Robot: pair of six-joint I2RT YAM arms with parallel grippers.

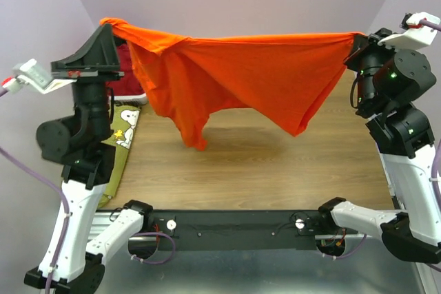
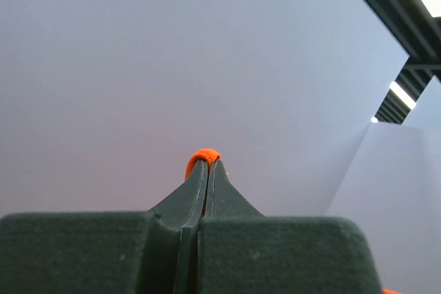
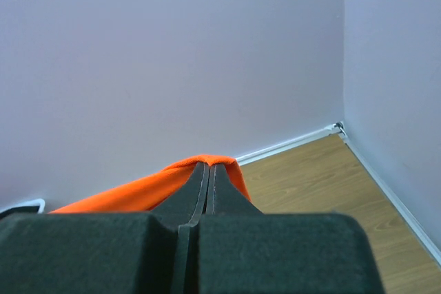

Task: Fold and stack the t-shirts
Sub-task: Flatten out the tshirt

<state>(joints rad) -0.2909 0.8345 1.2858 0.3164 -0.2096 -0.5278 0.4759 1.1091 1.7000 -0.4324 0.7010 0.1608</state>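
Observation:
A bright orange t-shirt (image 1: 241, 74) hangs stretched in the air between both grippers, its lower part drooping clear above the wooden table (image 1: 275, 163). My left gripper (image 1: 105, 24) is shut on its left corner, raised high; a tuft of orange cloth (image 2: 202, 156) sticks out past the tips. My right gripper (image 1: 358, 38) is shut on the right corner, with orange cloth (image 3: 151, 187) draped over the tips. A dark red shirt (image 1: 127, 63) lies behind the left arm. An olive green shirt with a cartoon-dog print (image 1: 124, 129) lies at the table's left.
Purple walls stand close behind and on both sides. The black rail (image 1: 234, 222) with the arm bases runs along the near edge. The table's far right corner (image 3: 337, 129) meets the wall.

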